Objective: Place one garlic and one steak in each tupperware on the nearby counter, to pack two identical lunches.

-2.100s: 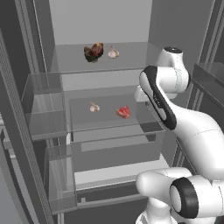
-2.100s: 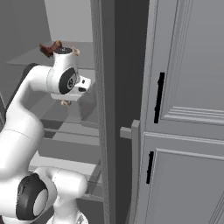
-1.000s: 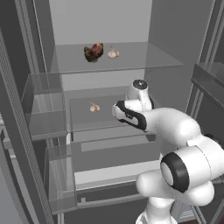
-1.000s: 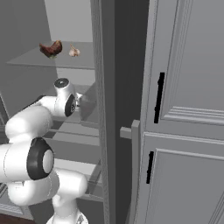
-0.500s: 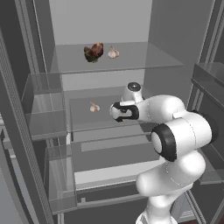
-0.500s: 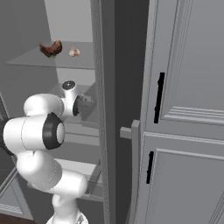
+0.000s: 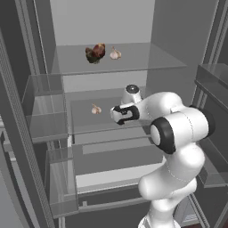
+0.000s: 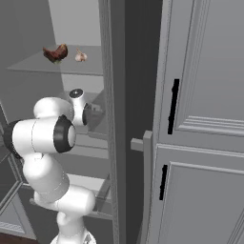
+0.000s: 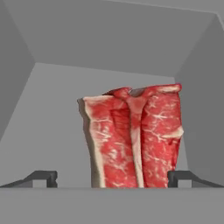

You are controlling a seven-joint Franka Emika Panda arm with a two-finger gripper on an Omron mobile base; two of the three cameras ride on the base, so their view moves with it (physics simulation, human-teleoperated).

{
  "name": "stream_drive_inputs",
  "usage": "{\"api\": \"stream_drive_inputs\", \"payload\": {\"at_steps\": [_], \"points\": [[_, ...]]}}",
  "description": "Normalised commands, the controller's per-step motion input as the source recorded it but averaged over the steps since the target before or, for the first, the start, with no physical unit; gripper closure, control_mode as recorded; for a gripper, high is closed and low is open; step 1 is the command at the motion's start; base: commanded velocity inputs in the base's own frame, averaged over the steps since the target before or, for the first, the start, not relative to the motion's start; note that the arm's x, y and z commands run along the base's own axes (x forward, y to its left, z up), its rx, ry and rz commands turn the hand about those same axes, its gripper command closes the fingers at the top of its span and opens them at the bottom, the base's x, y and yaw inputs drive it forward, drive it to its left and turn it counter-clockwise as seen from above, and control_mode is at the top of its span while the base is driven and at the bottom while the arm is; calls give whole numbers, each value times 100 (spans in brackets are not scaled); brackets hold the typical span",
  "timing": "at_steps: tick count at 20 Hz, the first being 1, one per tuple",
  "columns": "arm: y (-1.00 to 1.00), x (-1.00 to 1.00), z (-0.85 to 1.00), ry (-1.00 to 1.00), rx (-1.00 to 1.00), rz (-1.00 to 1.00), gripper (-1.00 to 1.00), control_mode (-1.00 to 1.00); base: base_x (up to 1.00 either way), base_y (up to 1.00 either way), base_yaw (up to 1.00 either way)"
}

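Observation:
In the hand view a bright red steak (image 9: pixel 135 140) with pale streaks lies on a grey fridge shelf, and my gripper (image 9: pixel 112 177) is open with one fingertip on each side of it. The left base view has my gripper (image 7: pixel 118 115) over the middle shelf, covering that steak, with a garlic (image 7: pixel 95 109) just to its left. A darker steak (image 7: pixel 95 53) and a second garlic (image 7: pixel 115 54) sit on the upper shelf; the right base view shows this steak (image 8: pixel 56 53) and garlic (image 8: pixel 81 56) too. The tupperware and the counter are out of view.
I am reaching into an open fridge with glass shelves (image 7: pixel 147 60), door bins (image 7: pixel 42 120) at the left and a drawer (image 7: pixel 111 156) below. The fridge's side wall (image 8: pixel 114 119) and grey cabinet doors with black handles (image 8: pixel 172 107) stand to the right.
The arm has come down from the upper shelf to the middle shelf and pushed in at the red steak, now covered by the hand in the left base view. The jaws widened slightly.

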Motion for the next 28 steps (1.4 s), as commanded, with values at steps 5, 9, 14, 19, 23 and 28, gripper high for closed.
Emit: {"api": "stream_drive_inputs", "payload": {"at_steps": [5,9,14,19,23,28], "points": [[-13,0,-65,0,-3,0,100,-100,0,0,0],[-17,3,-35,-5,0,0,100,-100,0,0,0],[0,-73,13,-3,1,0,100,-100,0,0,0],[-4,-100,98,-12,0,0,100,-100,0,0,0],[-22,-100,100,-7,0,0,100,-100,0,0,0],[-10,-100,96,0,0,1,100,-100,0,0,0]]}}
